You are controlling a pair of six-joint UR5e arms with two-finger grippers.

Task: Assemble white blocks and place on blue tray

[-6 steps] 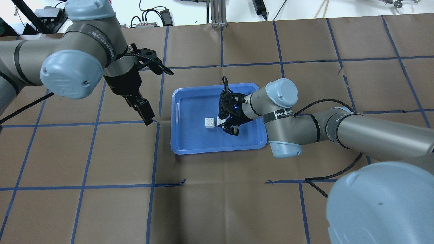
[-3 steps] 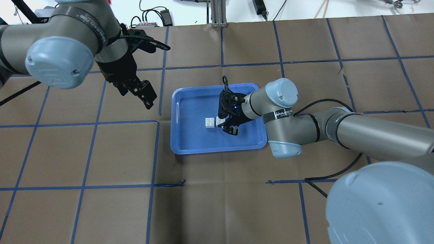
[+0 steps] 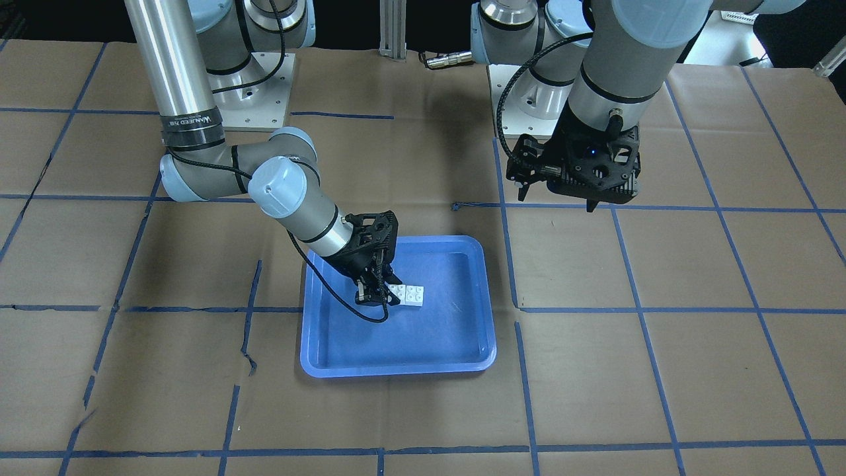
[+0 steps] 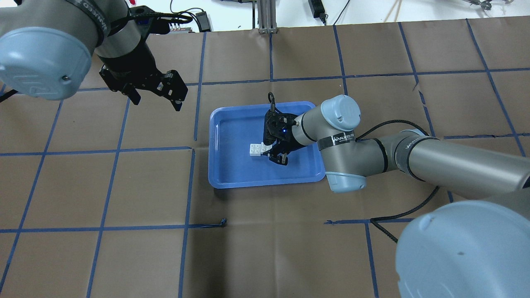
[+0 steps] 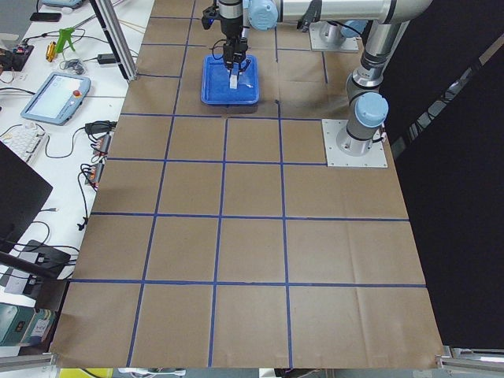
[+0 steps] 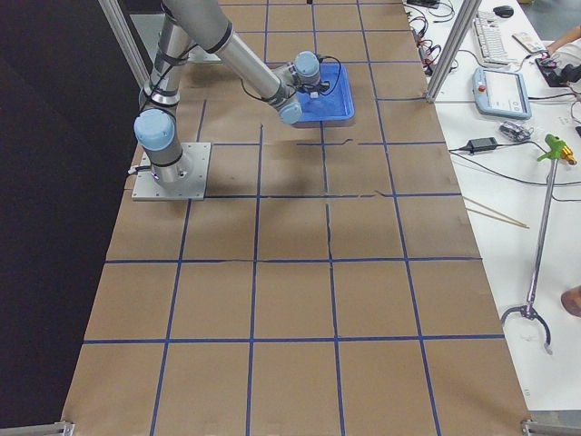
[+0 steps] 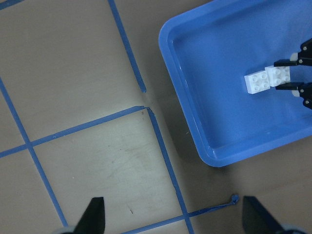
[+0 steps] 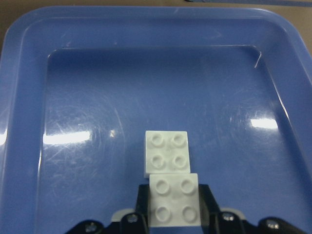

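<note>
- The two blocks [image 7: 267,79] are sitting studs up near the middle of the tray [image 4: 232,171], touching along one edge and not stacked.
- The held block [image 8: 174,207] is sitting between the right jaws, which are closed on its two opposite side walls. The free block [image 8: 166,152] is lying just left of it in the overhead view. I cannot tell whether the held block is raised off the tray floor.
- They are looking like hard, light plastic: stiff and not fragile, but smooth-sided, so a weak pinch is risking a slip or a twist.
- The flat side walls are looking like the best hold, since that is leaving the studs and the underside clear for mating.
- Joining them is likely calling for a square, firm push. The glossy tray floor is probably offering little friction, so the free block may go skating away.
- The right gripper [image 4: 274,151] is reaching in from the tray's right.
- The left gripper [image 4: 157,102] is hovering over the counter [image 4: 290,248], far and left of the tray, jaws spread wide and holding nothing.
</note>
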